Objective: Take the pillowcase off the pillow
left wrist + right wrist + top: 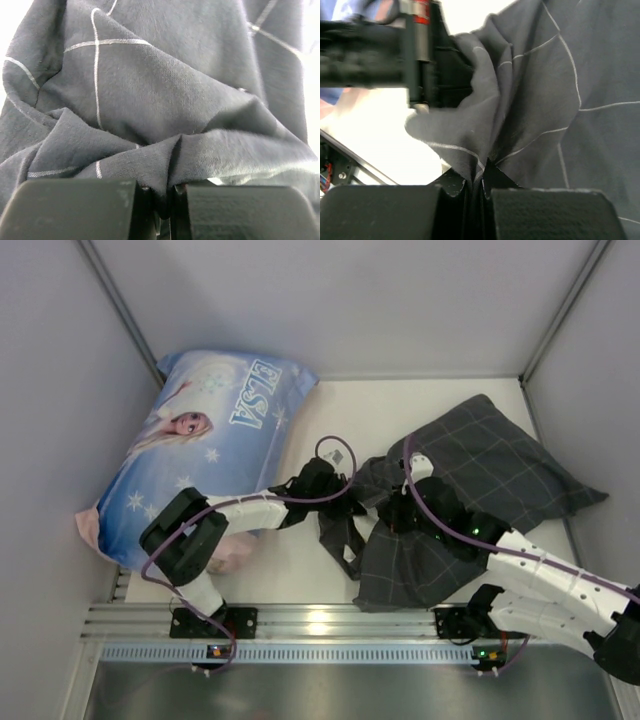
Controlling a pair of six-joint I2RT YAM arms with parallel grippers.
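Left claw (160,200) and right claw (477,192) each clamp a pillowcase (150,90) fold. Best to peel it off slowly, keeping both pinches firm.

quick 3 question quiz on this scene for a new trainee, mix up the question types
1. True or false: the left gripper and the right gripper are each shut on a fold of the pillowcase.
2. In the top view, the ELSA pillow lies: A) at the left B) at the right C) on top of the pillowcase.
3. Fill in: the pillowcase is dark grey with a thin light ____ pattern.
Key: 1 true; 2 A; 3 grid.
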